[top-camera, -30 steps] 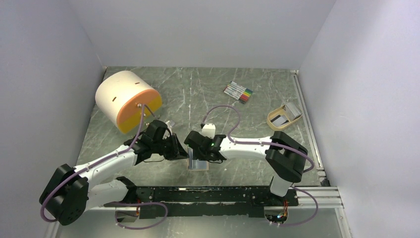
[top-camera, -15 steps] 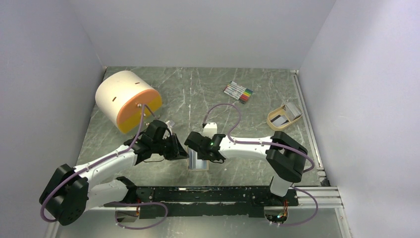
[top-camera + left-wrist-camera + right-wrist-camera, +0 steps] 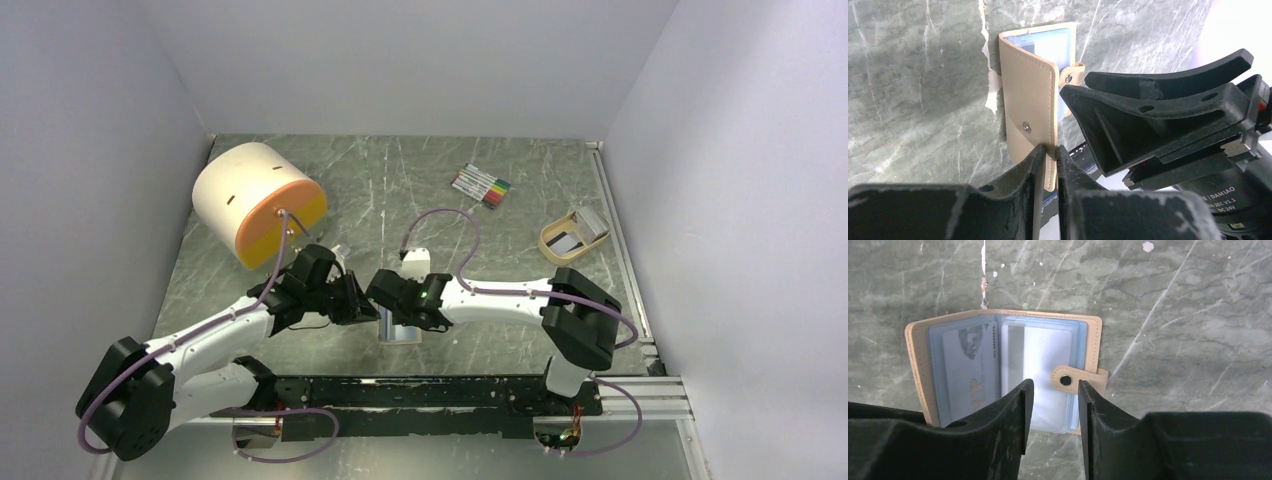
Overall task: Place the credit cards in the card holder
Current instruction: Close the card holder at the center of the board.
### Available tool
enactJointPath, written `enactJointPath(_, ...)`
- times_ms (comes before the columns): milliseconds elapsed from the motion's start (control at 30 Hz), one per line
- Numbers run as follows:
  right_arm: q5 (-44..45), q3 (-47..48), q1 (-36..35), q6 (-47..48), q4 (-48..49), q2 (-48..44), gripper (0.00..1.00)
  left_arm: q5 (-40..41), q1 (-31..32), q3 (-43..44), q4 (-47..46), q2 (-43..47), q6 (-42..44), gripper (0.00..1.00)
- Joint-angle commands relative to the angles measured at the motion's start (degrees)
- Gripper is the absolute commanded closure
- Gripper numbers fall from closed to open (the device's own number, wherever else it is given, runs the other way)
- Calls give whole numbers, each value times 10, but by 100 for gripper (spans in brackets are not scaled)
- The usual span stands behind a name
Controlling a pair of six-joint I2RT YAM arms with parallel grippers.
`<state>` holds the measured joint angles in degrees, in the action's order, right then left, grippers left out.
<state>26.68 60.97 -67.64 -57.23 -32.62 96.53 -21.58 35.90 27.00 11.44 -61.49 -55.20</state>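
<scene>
The tan card holder lies open on the table, pale blue sleeves up, snap tab at its right edge. A card sits in its left sleeve. My left gripper is shut on the holder's left cover and holds it raised on edge. My right gripper is open and empty just above the sleeves. In the top view the holder lies between the left gripper and right gripper. The remaining credit cards lie in a tan tray at the back right.
A tan open-topped tray stands at the back right. A bundle of coloured marker pens lies at the back. A large cream and orange cylinder lies on its side at the back left. A black rail runs along the near edge.
My right arm has shifted a little to the left over the card holder. My left gripper keeps its hold on the cover.
</scene>
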Motion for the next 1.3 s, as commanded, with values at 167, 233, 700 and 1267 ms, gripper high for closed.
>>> enactJointPath(167, 19, 19, -5, 15, 4, 47, 59, 12, 6, -6, -7, 12, -7, 81)
enactJointPath(233, 22, 19, -5, 11, 0, 57, 59, 12, 6, -6, -8, 13, -8, 81)
enactJointPath(700, 23, -16, -4, 40, 38, 22, 82, 7, 8, -9, -14, 21, -13, 80)
enactJointPath(1267, -56, -222, 51, 63, 260, -151, 100, -80, 15, 13, -154, -76, -13, 68)
